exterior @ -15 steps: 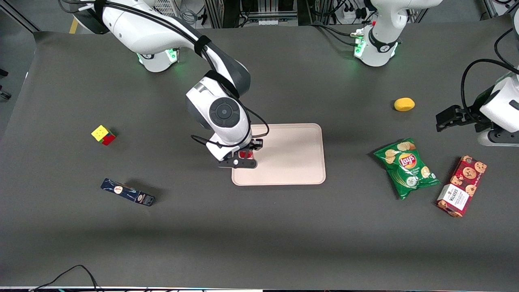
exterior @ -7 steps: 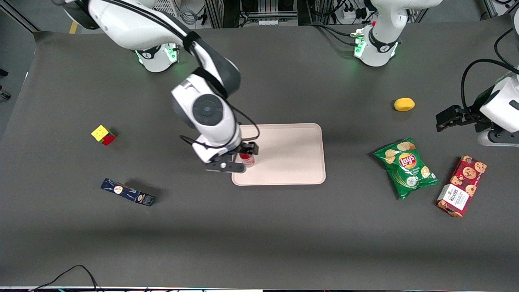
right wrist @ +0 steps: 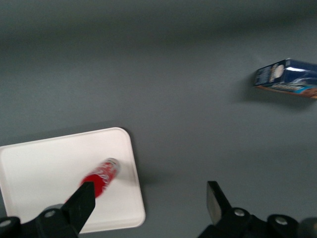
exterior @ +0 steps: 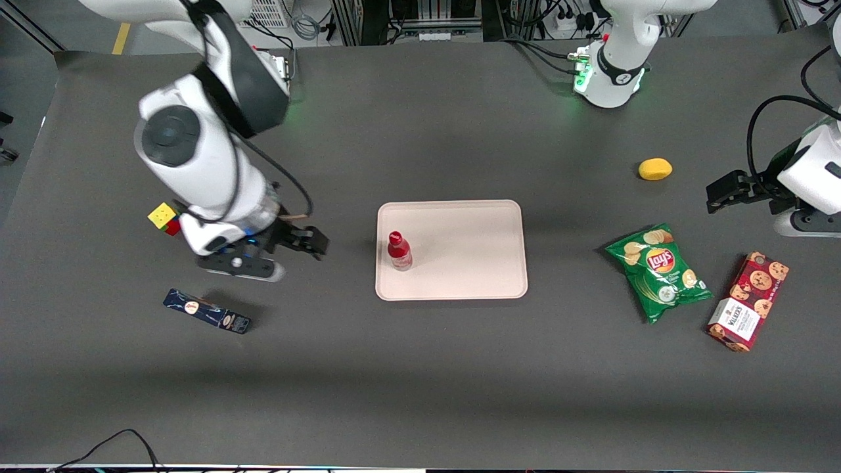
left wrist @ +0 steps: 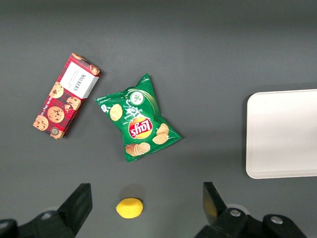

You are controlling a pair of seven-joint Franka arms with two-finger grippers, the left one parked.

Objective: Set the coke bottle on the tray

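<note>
The coke bottle (exterior: pixel 399 250), small and red with a red cap, stands upright on the pale pink tray (exterior: pixel 466 256), close to the tray's edge toward the working arm's end. It also shows in the right wrist view (right wrist: pixel 100 177) on the tray (right wrist: pixel 44 173). My gripper (exterior: pixel 289 253) hangs open and empty above the bare table, well apart from the tray, toward the working arm's end. In the right wrist view the gripper (right wrist: pixel 151 203) holds nothing between its fingers.
A dark blue box (exterior: pixel 207 311) lies nearer the front camera than the gripper and shows in the right wrist view (right wrist: pixel 290 78). A colour cube (exterior: pixel 166 218) sits beside the arm. A chips bag (exterior: pixel 658 270), cookie box (exterior: pixel 748 301) and lemon (exterior: pixel 655 169) lie toward the parked arm's end.
The gripper let go of the coke bottle, which now stands alone on the tray. The arm rose and swung away from the tray toward its own end of the table.
</note>
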